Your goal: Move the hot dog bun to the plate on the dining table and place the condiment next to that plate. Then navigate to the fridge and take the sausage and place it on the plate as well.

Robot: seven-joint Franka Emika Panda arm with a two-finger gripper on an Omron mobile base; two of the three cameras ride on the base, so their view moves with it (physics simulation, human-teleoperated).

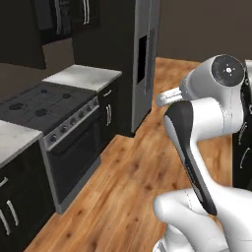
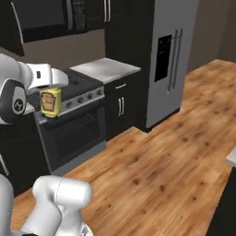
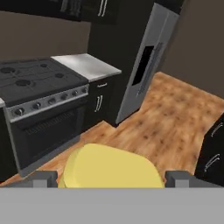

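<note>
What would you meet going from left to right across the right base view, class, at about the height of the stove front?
Condiment held in the tool → stove → dark cabinet under the grey counter → fridge → wooden floor.

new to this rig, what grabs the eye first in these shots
The yellow condiment bottle stands out: it sits between the fingers of the robot's hand, carried in the air in front of the black stove. Beyond the stove, the tall grey fridge stands closed at the far end of the wooden floor.
</note>
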